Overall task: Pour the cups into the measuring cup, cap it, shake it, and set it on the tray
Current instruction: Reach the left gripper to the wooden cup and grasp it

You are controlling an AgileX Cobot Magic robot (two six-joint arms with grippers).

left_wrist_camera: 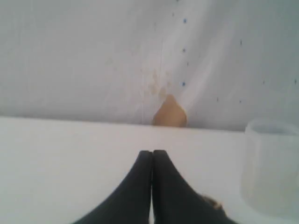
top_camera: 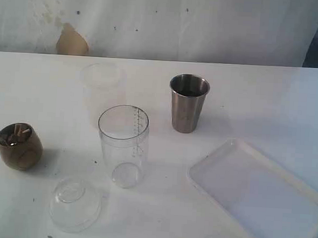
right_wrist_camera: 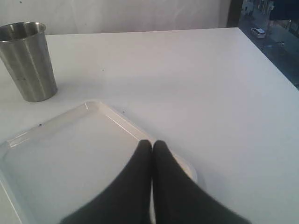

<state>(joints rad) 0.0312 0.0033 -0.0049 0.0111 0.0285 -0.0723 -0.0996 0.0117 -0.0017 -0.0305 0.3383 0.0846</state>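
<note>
In the exterior view a white table fills the frame below a stained wall. The measuring cup stands upright at lower centre, mouth open, with its printed scale on its right side. The frosted cup stands upright just behind it, toward the upper left. The wooden cup sits at the far left, well apart from both, with pale pieces inside it. A clear domed lid lies at the lower left, just beside the measuring cup's base. A steel cup stands upright right of centre. The tray lies flat in the lower right corner, running out of frame.

In the left wrist view the left gripper has its black fingers pressed together, holding nothing. It points over the table toward the wall, with the frosted cup off to one side.

In the right wrist view the right gripper is likewise closed tight and holds nothing, its tips over the tray's rim. The steel cup stands beyond the tray, apart from it.
</note>
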